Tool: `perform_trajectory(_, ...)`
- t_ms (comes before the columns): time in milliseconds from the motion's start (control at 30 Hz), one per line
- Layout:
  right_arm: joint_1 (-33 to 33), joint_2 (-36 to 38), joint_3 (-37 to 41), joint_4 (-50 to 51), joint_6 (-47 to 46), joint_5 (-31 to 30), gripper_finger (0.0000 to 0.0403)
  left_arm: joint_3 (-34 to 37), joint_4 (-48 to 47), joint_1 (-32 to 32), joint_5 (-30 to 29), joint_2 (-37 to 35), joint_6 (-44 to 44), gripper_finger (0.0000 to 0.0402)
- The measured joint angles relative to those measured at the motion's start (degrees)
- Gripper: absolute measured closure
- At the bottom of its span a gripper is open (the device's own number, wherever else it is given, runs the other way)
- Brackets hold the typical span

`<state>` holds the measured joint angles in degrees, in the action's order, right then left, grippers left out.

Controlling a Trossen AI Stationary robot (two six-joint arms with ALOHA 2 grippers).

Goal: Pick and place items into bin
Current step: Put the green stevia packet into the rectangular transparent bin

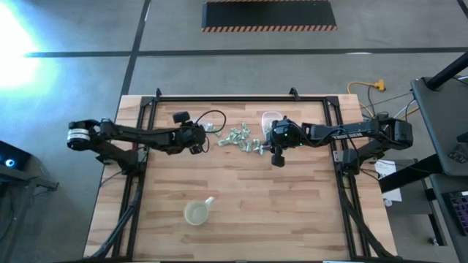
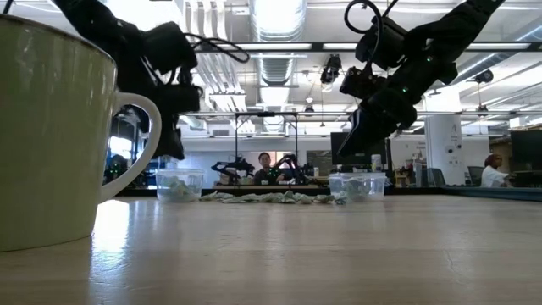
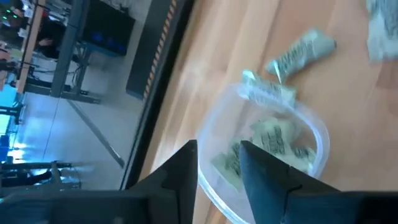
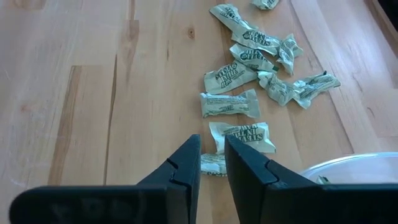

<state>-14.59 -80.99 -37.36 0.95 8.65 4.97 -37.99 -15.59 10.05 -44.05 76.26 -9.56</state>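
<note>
The items are small pale green wrapped pieces. Several lie in a loose pile [image 1: 241, 139] mid-table, also seen in the right wrist view [image 4: 249, 68] and in the low view [image 2: 271, 197]. My left gripper [image 3: 219, 168] hangs open with a narrow gap over a clear round bin [image 3: 314, 134] that holds several pieces [image 3: 273, 140]. Another piece [image 3: 268, 93] lies just beside it. My right gripper [image 4: 212, 163] hovers above the near end of the pile, slightly open, with one piece [image 4: 241, 135] just beyond its tips. In the low view both grippers [image 2: 169, 127] [image 2: 364, 127] are well above the table.
A second clear bin [image 1: 272, 117] stands on the table beside the right gripper; its rim shows in the right wrist view [image 4: 354, 165]. A yellowish cup with a handle [image 1: 197, 212] stands near the table's near edge and looms large in the low view [image 2: 51, 127]. People sit far behind the table.
</note>
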Motion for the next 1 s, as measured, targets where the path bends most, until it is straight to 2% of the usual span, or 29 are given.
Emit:
perform_trajectory(267, 0.0, 0.0, 1.0, -2.3, 0.4, 0.0, 0.0343, -3.3, 0.1, -5.2, 2.0, -7.6, 1.3, 0.0292)
perform_trajectory(600, 0.3, -0.4, 1.4, -4.8, -1.0, 0.4, 0.0329, -1.0, 3.1, -12.5, 2.2, -16.7, 5.5, 0.0292)
perform_trajectory(800, 1.6, -2.3, 1.4, -4.5, -1.0, 0.7, 0.0312, 1.1, 4.5, -13.3, 2.4, -19.4, 4.3, 0.0292)
perform_trajectory(1000, 2.0, -4.5, 1.5, -4.4, -3.4, -4.0, 0.0276, 1.8, 4.3, -13.3, 2.2, -20.3, 4.2, 0.0292)
